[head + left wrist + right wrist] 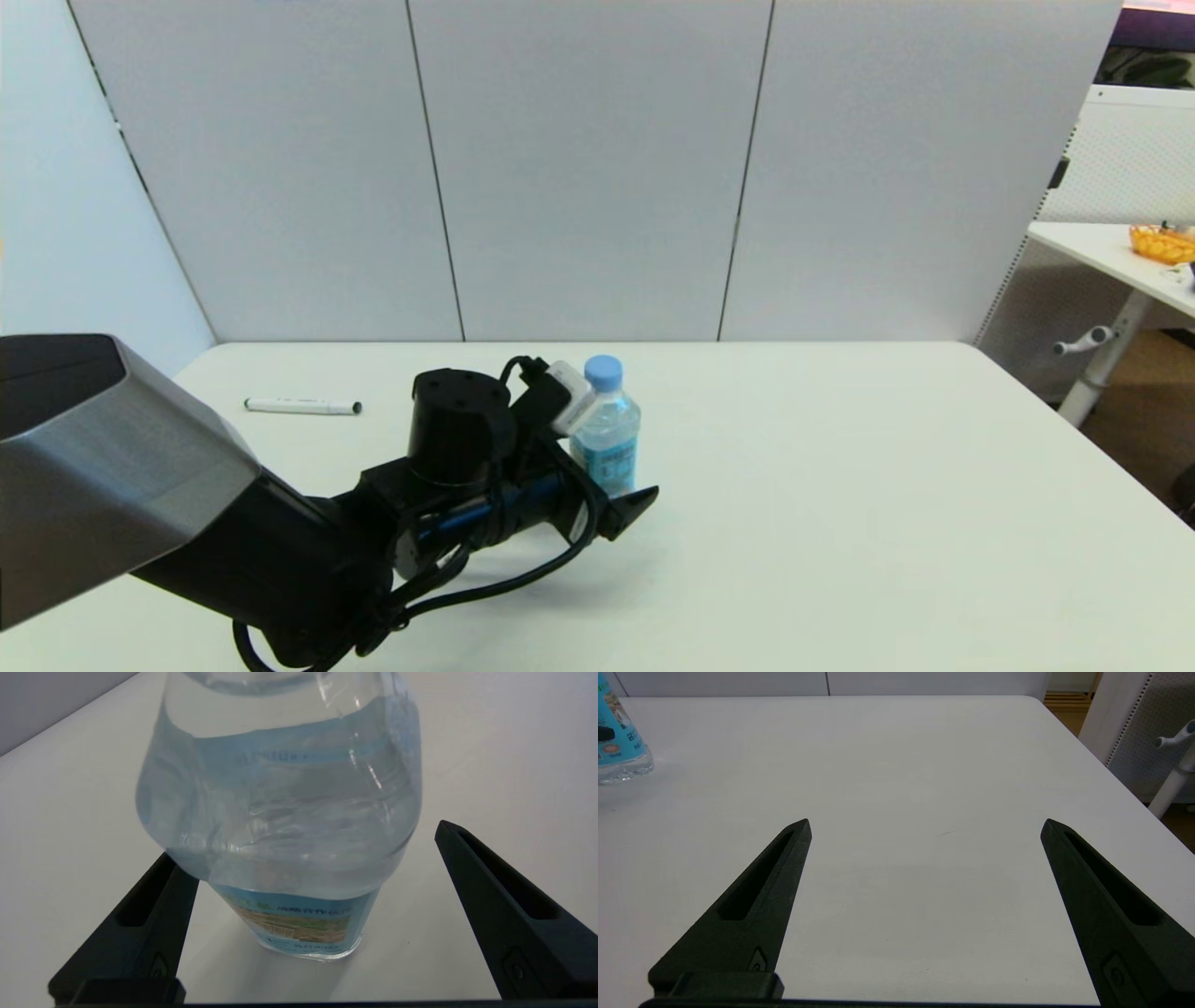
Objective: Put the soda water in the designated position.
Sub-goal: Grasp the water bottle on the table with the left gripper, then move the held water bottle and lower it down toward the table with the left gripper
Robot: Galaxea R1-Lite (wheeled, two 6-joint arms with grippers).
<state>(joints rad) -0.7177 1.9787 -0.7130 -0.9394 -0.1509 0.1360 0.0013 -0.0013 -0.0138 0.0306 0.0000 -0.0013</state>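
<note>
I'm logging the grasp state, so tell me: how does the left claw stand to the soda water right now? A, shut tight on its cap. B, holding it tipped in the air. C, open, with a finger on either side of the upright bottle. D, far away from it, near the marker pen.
C: the left claw is open, its fingers flanking the soda water, which stands upright on the table.

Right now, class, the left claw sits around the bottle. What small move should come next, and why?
Probably close the left claw on the bottle. In the left wrist view its fingers are spread wide with the bottle standing upright between them on the table, a gap showing on at least one side. It cannot be lifted until it is gripped. The right claw is open, away from the bottle.
</note>
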